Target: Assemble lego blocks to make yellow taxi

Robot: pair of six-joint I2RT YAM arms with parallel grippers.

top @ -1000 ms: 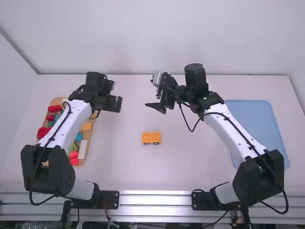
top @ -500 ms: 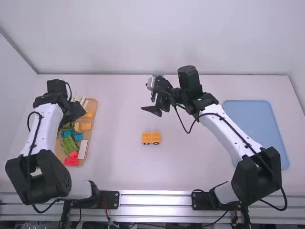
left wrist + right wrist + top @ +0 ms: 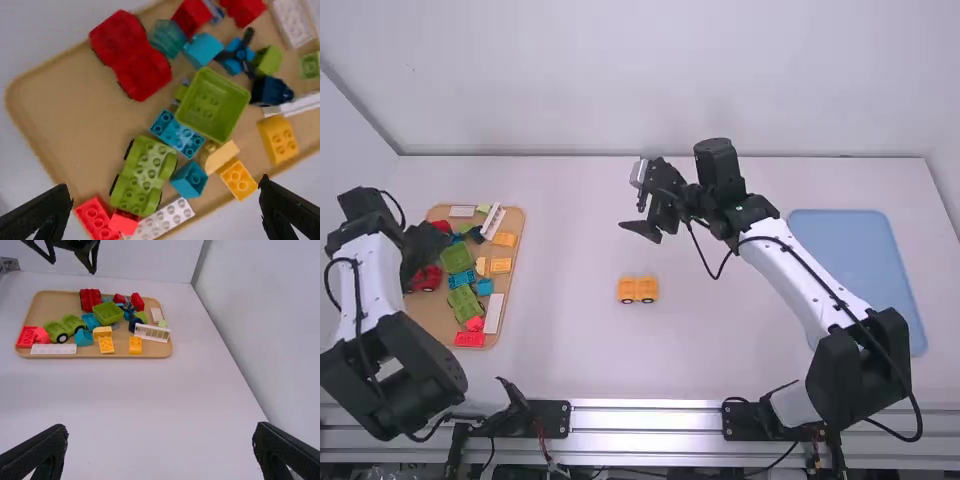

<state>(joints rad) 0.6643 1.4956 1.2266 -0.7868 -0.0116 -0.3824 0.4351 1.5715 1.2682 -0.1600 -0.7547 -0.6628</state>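
My left gripper [image 3: 432,243] is over the far left part of the wooden tray [image 3: 432,323]; in the left wrist view the left gripper [image 3: 165,200] stands open above the blocks. Among them lie a yellow block [image 3: 278,139], a second yellow block [image 3: 238,180] and a light-orange piece [image 3: 221,156]. An orange-yellow car body on dark wheels [image 3: 638,290] rests on the table's middle, touched by neither gripper. My right gripper [image 3: 642,205] hangs above the table beyond it; in the right wrist view the right gripper [image 3: 160,440] is open, with nothing between its fingers.
A blue tray [image 3: 860,262] lies on the right side. The wooden tray also holds a green wheeled base [image 3: 145,175], a red wheeled base [image 3: 131,55], a green bin [image 3: 212,105] and a white fence piece [image 3: 152,333]. Walls border the table's back and sides.
The left arm has swung left from beyond the tray's right edge to over the tray, uncovering more blocks. The right gripper has barely moved; the car body has stayed put.
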